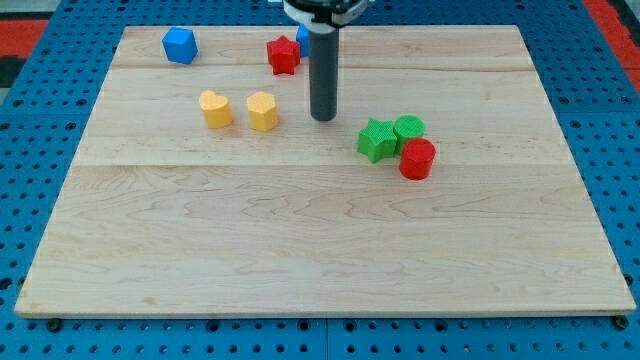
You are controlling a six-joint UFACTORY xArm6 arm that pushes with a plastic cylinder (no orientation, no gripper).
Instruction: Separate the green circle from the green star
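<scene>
The green star (376, 140) and the green circle (408, 128) sit touching each other right of the board's middle, the circle at the star's upper right. A red cylinder (417, 159) touches the circle from below, at the star's right. My tip (323, 118) rests on the board up and to the left of the green star, apart from it by about one block's width. It touches no block.
Two yellow blocks (215, 109) (262, 110) lie left of my tip. A red star (283, 55) and a blue block (179, 45) lie near the view's top. Another blue block (302, 38) is mostly hidden behind the rod. The wooden board (320, 250) has edges all around.
</scene>
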